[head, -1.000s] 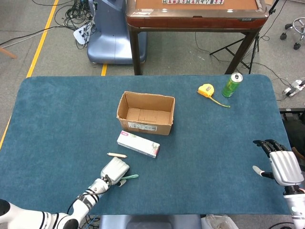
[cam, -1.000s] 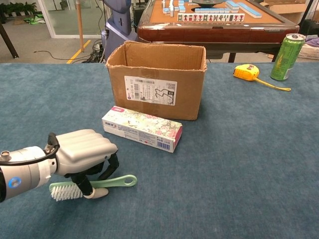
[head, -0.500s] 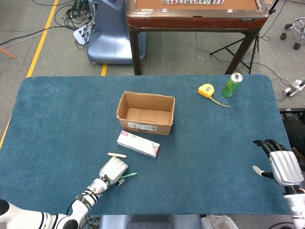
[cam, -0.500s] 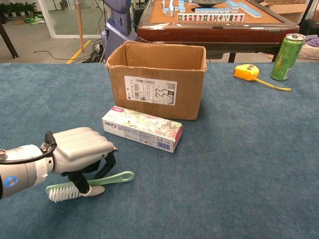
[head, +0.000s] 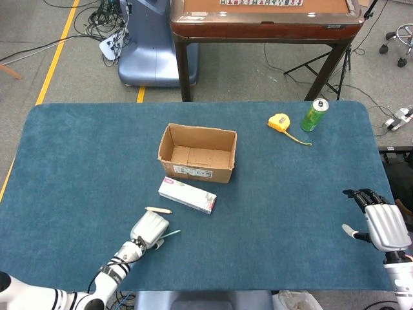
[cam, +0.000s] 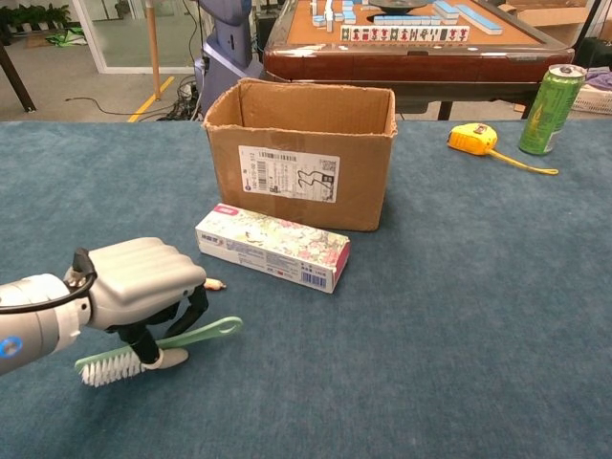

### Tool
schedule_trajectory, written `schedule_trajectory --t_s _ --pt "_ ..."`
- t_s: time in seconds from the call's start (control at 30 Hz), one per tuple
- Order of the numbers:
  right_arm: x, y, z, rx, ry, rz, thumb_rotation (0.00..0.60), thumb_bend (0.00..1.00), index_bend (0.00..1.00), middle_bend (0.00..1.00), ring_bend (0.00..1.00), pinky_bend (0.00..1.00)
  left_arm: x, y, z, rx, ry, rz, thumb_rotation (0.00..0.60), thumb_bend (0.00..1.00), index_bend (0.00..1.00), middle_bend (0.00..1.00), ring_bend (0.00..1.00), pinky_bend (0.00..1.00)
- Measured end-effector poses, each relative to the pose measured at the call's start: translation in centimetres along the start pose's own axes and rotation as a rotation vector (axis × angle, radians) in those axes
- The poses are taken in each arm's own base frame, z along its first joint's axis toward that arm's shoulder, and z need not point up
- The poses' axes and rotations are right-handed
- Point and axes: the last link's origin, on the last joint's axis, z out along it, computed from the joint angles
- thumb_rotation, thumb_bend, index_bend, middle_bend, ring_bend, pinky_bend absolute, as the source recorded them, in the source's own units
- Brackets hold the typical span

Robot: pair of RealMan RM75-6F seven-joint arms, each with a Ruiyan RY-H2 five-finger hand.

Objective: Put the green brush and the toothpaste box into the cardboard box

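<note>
My left hand point(cam: 139, 285) grips the green brush point(cam: 198, 332) near its middle, low over the mat at the front left. The white bristles point(cam: 103, 366) stick out to the left and the looped handle end points right, tilted up. In the head view the left hand point(head: 150, 228) covers most of the brush point(head: 171, 233). The toothpaste box point(cam: 273, 249) point(head: 187, 195) lies flat in front of the open cardboard box point(cam: 301, 158) point(head: 197, 154), which is empty. My right hand point(head: 384, 226) hovers above the table's right front edge, fingers apart, holding nothing.
A thin pencil-like stick point(head: 158, 210) lies just left of the toothpaste box. A yellow tape measure point(cam: 474, 139) and a green can point(cam: 549, 108) stand at the back right. A mahjong table point(head: 264, 19) stands beyond the blue table point(head: 77, 161).
My left hand has shifted left and slightly up, carrying the brush with it; the handle end now tilts higher. The right hand and both boxes have not moved.
</note>
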Motion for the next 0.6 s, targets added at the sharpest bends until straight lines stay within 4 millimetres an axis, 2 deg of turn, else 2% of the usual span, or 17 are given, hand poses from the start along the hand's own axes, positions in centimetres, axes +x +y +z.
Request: schedule_trajectory --t_s 0.6 --pt "-0.2 -0.1 0.0 -0.001 -0.004 -0.005 0.6 0.0 0.27 0.33 0.22 0.38 1.7 -1.6 -1.7 0.07 0.08 0.12 0.6 0.28 0.69 1.0 1.0 1.0"
